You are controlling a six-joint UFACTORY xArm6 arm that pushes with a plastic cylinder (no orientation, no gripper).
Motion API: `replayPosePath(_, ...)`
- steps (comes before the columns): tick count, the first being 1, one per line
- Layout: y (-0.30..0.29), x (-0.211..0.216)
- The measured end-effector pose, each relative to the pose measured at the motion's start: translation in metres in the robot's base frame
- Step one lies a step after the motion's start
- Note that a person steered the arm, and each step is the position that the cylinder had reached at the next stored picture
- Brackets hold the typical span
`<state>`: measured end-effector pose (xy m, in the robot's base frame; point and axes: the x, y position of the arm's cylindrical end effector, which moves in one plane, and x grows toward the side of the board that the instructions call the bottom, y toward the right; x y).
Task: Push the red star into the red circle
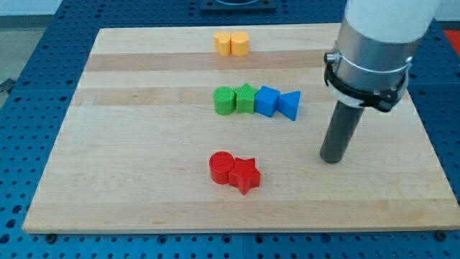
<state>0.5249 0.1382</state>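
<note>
The red star (245, 173) lies on the wooden board (129, 158) below the middle, touching the red circle (221, 167) on the circle's right side. My tip (331, 160) rests on the board well to the right of the red star and slightly higher in the view, apart from every block. The rod rises from the tip into the grey and white arm body at the view's top right.
A row of touching blocks sits above the red pair: green circle (224, 101), green star (246, 98), blue cube (267, 101), blue triangle (290, 105). Two yellow-orange blocks (231, 44) sit near the board's top edge. The blue perforated table (14, 144) surrounds the board.
</note>
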Motion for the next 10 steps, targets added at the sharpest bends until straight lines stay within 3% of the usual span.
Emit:
replayPosePath(2,0.000,0.043)
replayPosePath(7,-0.179,0.038)
replayPosePath(8,-0.183,0.048)
replayPosePath(9,-0.147,0.071)
replayPosePath(10,-0.128,0.064)
